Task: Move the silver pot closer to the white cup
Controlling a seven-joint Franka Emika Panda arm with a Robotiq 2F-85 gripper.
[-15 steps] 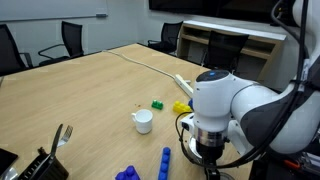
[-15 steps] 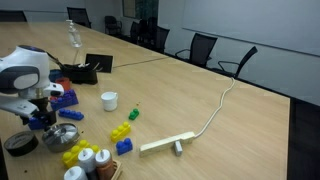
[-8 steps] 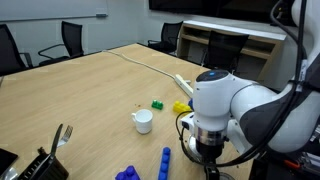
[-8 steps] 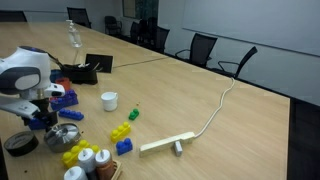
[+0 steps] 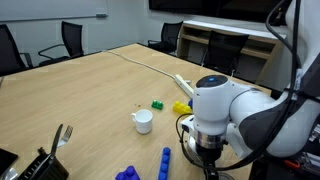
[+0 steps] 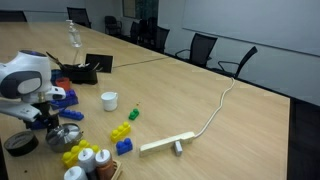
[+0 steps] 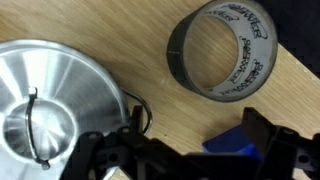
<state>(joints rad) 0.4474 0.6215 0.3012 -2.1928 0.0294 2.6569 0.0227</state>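
Here, silver pot (image 7: 60, 95) near tape roll (image 7: 225, 55), jaws spread just beside pot, white cup (image 6: 109, 100) well apart.

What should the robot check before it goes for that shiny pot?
1. Silver pot seen in wrist view: ok.
2. Pot between the jaws: not ok, it lies off to one side.
3. Jaws apart: ok, seemingly.
4. White cup found, upright: ok.
5. Tape roll apart from pot: ok.
6. Way to cup free of blue blocks: cannot tell.
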